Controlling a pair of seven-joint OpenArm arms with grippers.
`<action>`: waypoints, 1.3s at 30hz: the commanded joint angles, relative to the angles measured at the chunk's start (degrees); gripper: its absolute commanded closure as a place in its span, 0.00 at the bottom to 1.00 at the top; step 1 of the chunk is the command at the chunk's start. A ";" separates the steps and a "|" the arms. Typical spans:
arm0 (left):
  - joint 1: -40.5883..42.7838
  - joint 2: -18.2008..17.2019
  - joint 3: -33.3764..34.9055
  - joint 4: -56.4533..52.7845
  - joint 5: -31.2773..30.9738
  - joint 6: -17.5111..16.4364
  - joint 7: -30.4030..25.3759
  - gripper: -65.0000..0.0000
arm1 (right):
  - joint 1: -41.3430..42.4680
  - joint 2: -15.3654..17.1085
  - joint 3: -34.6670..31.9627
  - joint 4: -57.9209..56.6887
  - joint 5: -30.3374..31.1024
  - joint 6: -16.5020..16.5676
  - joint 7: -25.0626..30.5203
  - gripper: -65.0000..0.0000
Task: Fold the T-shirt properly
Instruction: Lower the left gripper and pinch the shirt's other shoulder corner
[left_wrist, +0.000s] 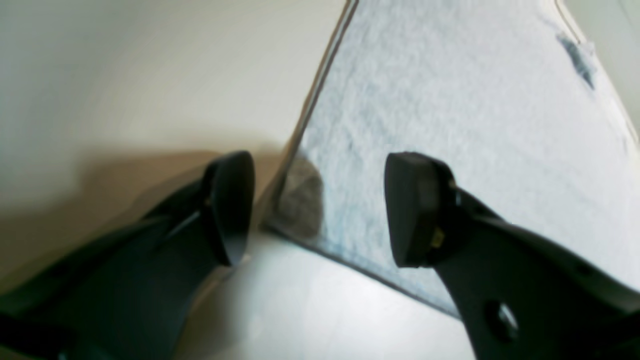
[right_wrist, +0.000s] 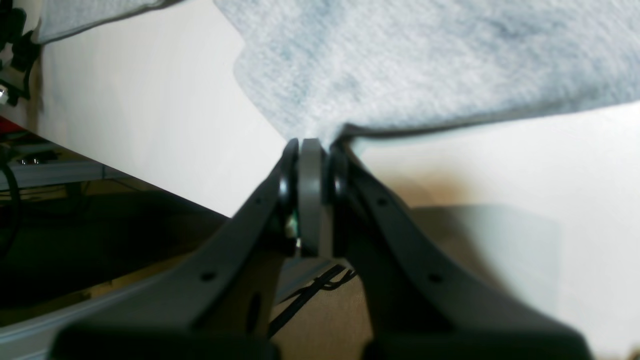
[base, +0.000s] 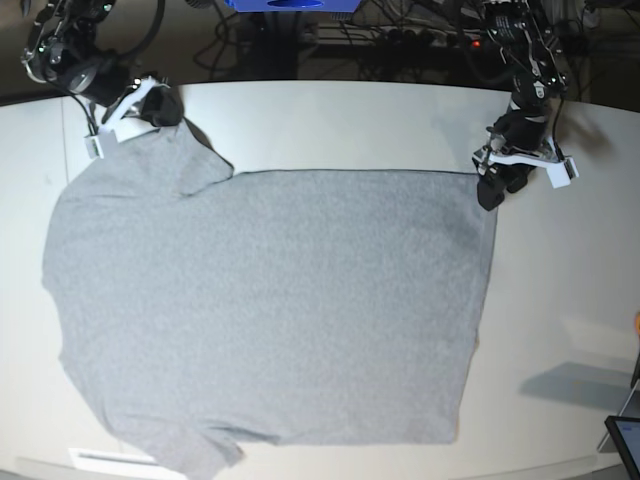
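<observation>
The grey T-shirt (base: 270, 300) lies spread flat on the white table (base: 560, 280), plain side up, hem toward the right. My right gripper (base: 163, 110) is at the far left sleeve. In the right wrist view that gripper (right_wrist: 311, 150) is shut on a pinch of the T-shirt (right_wrist: 425, 65). My left gripper (base: 492, 190) sits at the far right hem corner. In the left wrist view it (left_wrist: 320, 210) stands open, one fingertip (left_wrist: 227, 207) over bare table and the other over the T-shirt (left_wrist: 450, 100), with the cloth's corner between them.
Cables and a blue object (base: 290, 5) lie beyond the table's far edge. A dark flat device (base: 625, 440) sits at the near right corner of the table. The base view's lower edge cuts off the shirt's near sleeve.
</observation>
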 joint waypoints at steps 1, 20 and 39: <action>0.18 -0.17 0.14 -0.88 0.99 1.15 2.52 0.38 | -0.13 0.38 0.08 0.69 -0.05 0.11 0.14 1.00; -0.88 0.53 5.94 -1.67 1.08 1.15 2.43 0.61 | -0.04 0.38 0.08 0.69 -0.05 0.11 0.14 1.00; 0.44 0.01 6.38 0.70 1.08 1.15 2.43 1.00 | -0.04 1.52 -0.01 3.51 -0.13 0.46 0.31 1.00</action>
